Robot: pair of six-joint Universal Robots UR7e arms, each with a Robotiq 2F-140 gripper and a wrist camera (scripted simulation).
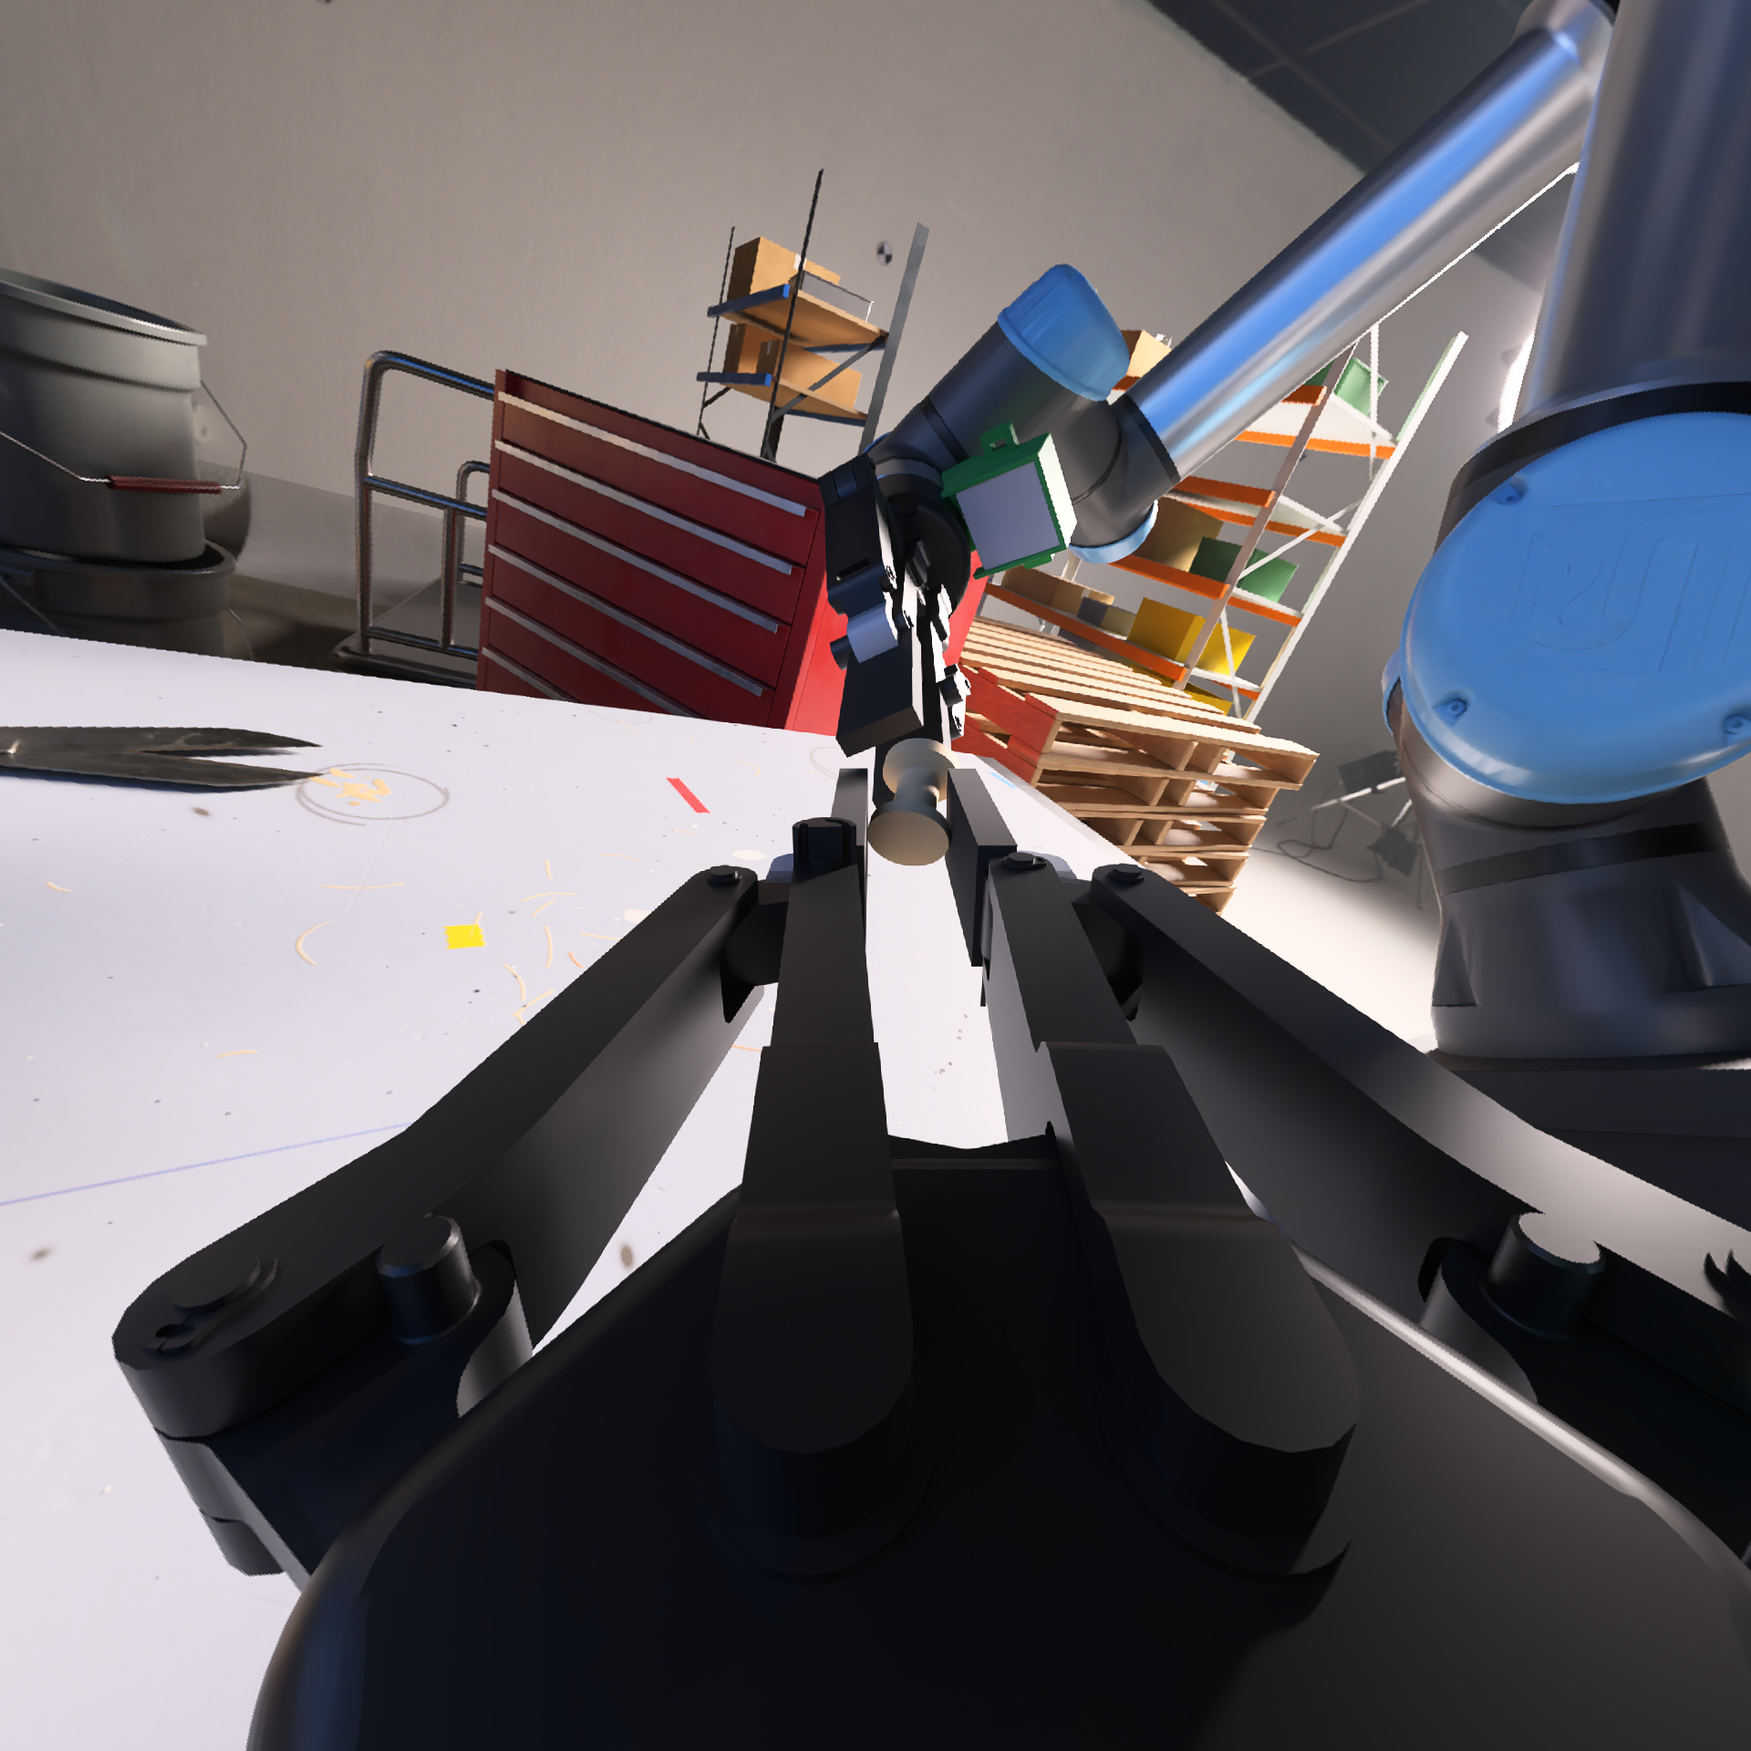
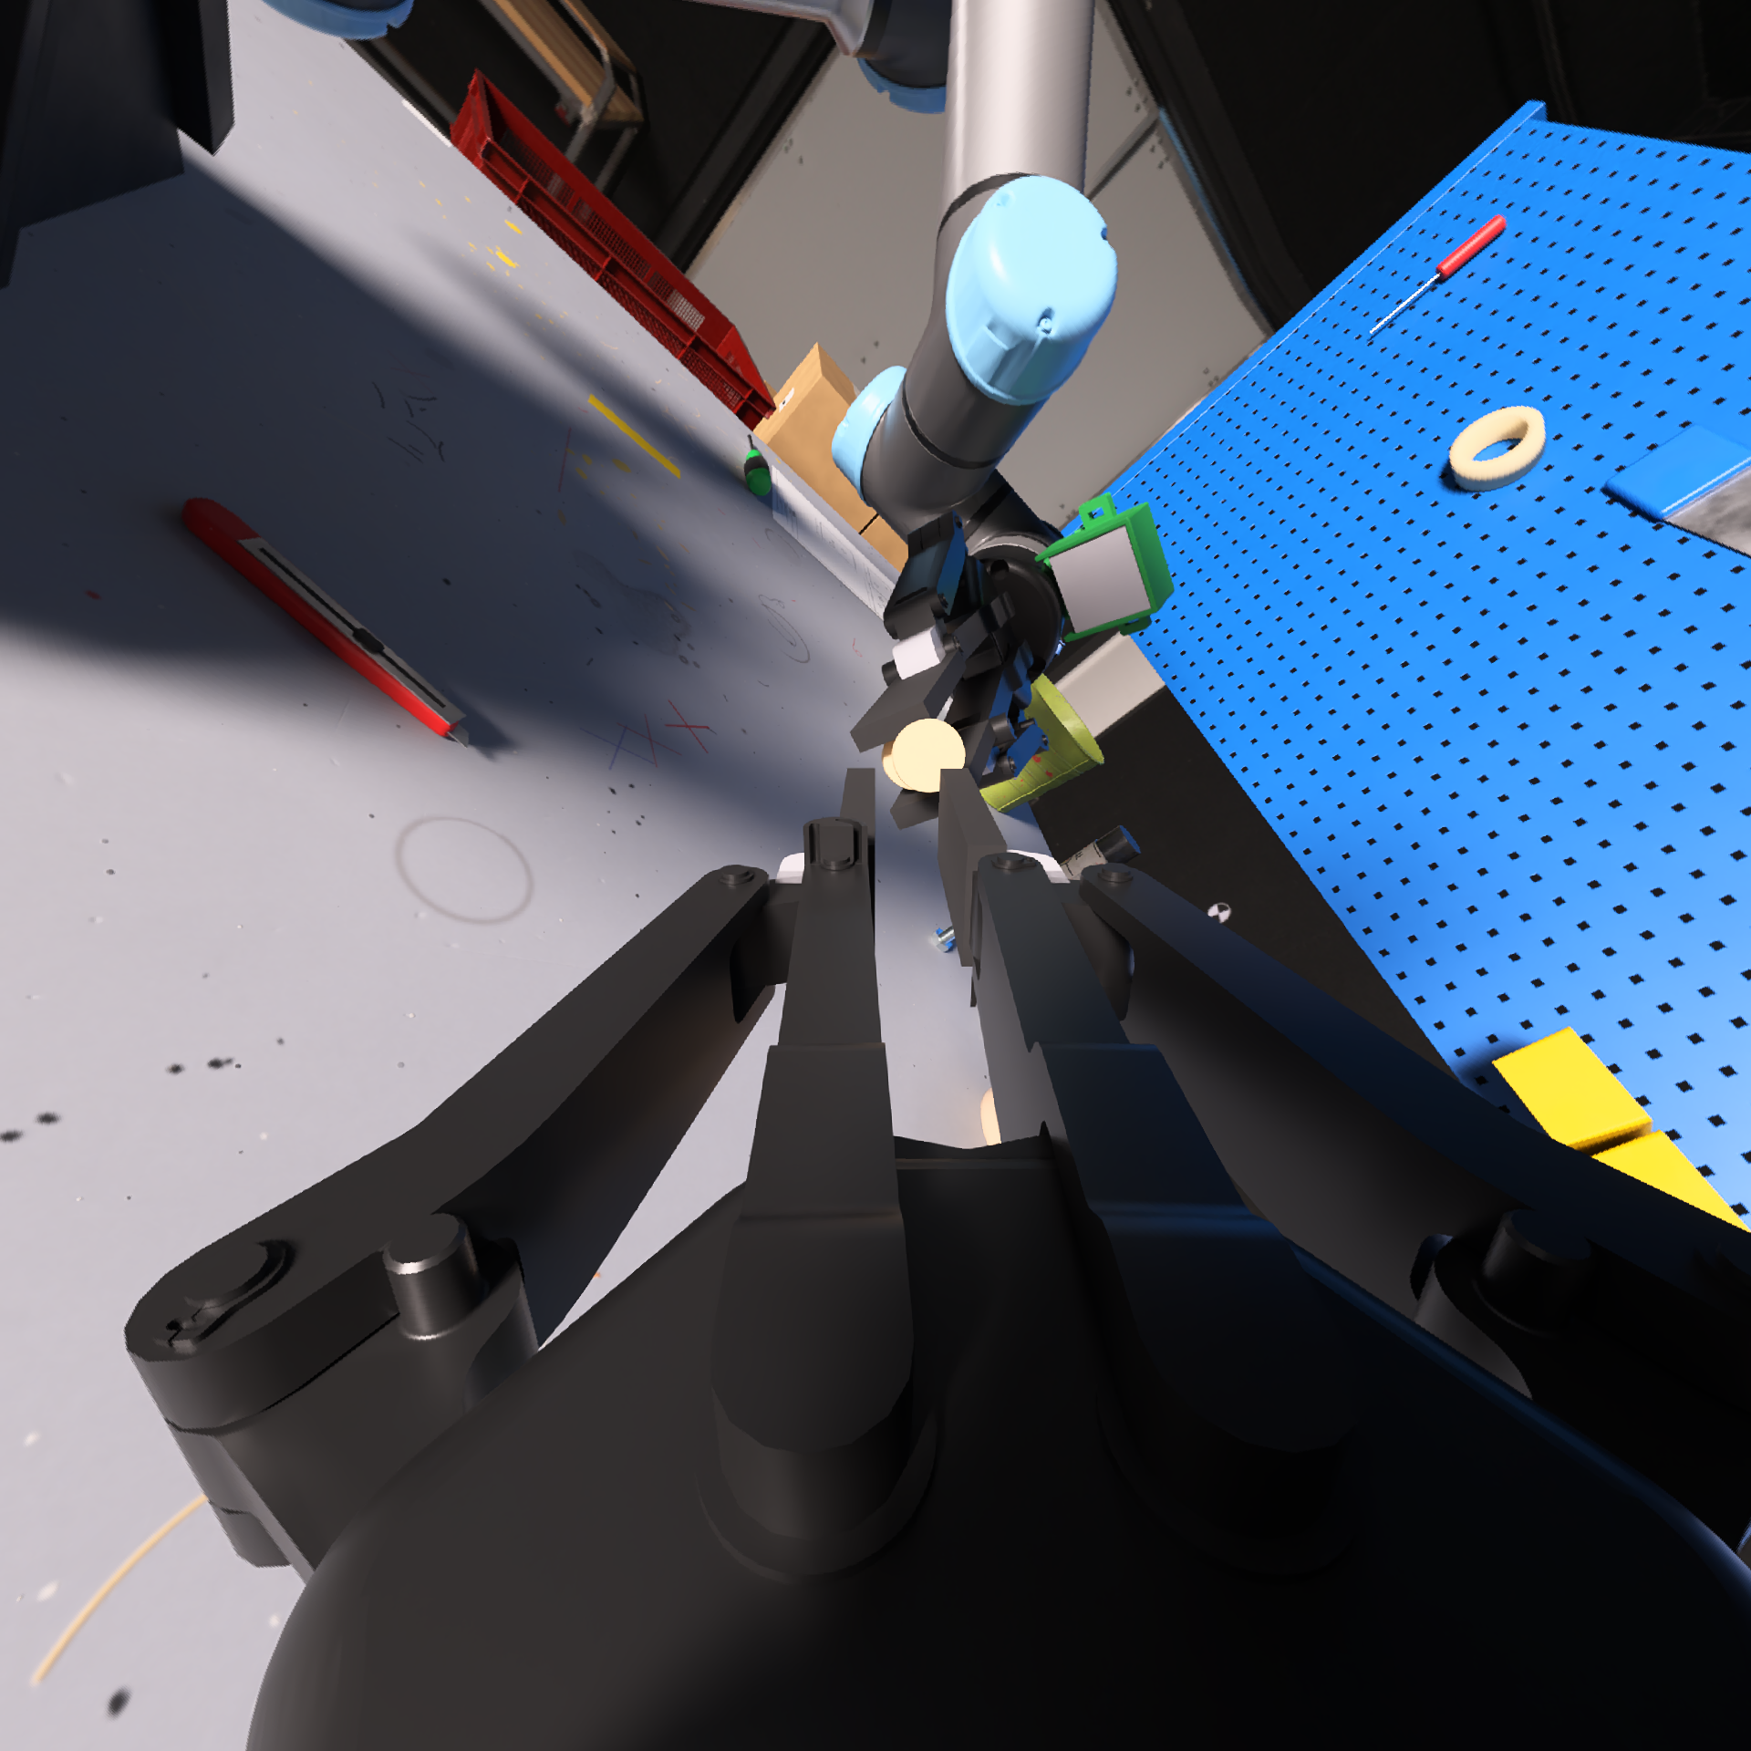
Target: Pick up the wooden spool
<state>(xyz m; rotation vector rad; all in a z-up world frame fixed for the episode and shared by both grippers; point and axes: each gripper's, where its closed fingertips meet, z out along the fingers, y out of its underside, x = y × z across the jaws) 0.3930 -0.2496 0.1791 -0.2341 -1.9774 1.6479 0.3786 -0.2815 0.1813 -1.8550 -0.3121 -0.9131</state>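
Note:
The wooden spool (image 1: 910,805) is pale, with two round flanges. It hangs above the white table (image 1: 284,1042), between the fingertips of my left gripper (image 1: 908,786), which is shut on it. My right gripper (image 1: 895,734) comes in from the opposite side, its tips right at the spool's far flange. In the right wrist view that flange (image 2: 924,753) shows as a pale disc just past the tips of my right gripper (image 2: 905,782). The right jaws stand a narrow gap apart with nothing between them. The left gripper's fingers (image 2: 886,711) flank the disc.
A red utility knife (image 2: 322,616) lies on the table to the left. A blue pegboard (image 2: 1421,663) at the right carries a cream ring (image 2: 1497,445), a red screwdriver (image 2: 1464,248) and yellow blocks (image 2: 1573,1090). Dark blades (image 1: 142,753) lie far left. The right arm's base (image 1: 1592,758) stands at the table's right.

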